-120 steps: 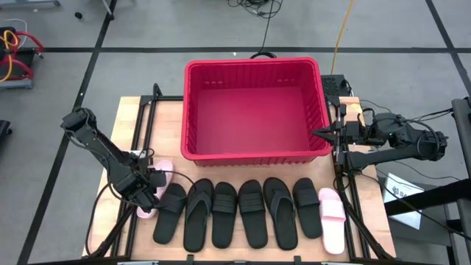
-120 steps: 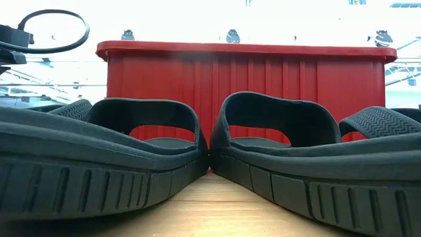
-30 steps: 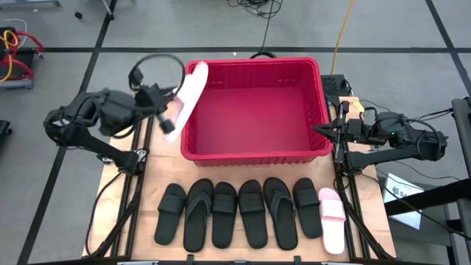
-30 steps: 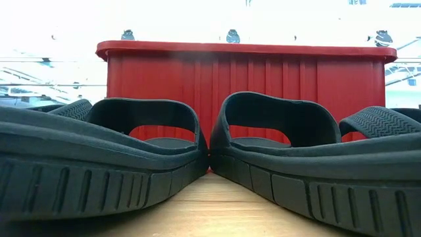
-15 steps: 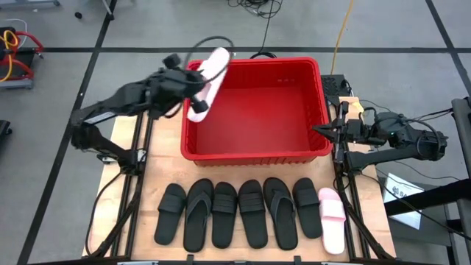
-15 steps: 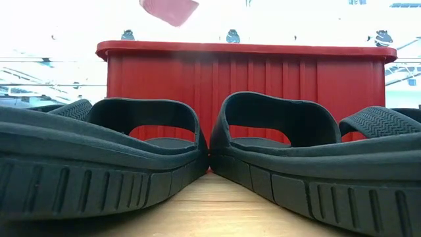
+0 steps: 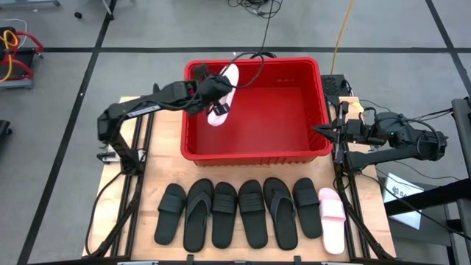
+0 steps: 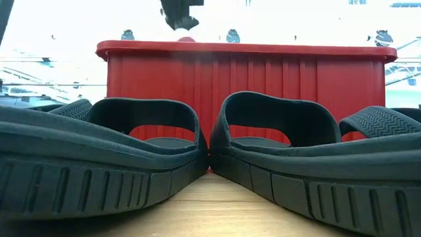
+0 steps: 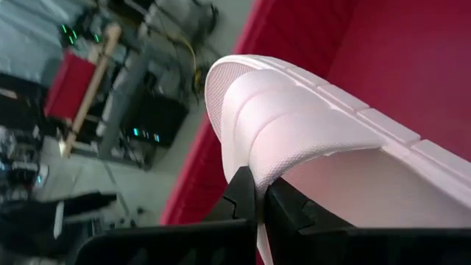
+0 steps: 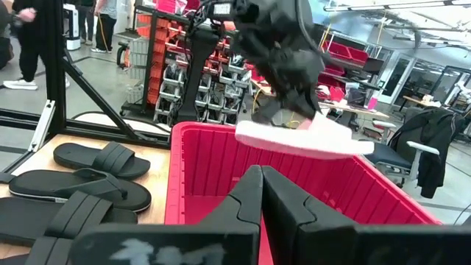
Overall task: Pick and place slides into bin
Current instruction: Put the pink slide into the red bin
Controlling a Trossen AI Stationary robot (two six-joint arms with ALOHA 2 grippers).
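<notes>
Along the near edge of the table (image 7: 132,118) lies a row of six black slides (image 7: 237,212), and one pale pink slide (image 7: 332,218) ends the row near the right corner. Behind them stands the red bin (image 7: 255,110). The right gripper (image 7: 321,132) waits at the bin's right side, fingers together. Above the bin's far left corner, the left gripper (image 7: 218,90) is clamped on the strap of a second pale pink slide (image 7: 222,95), held in the air.
</notes>
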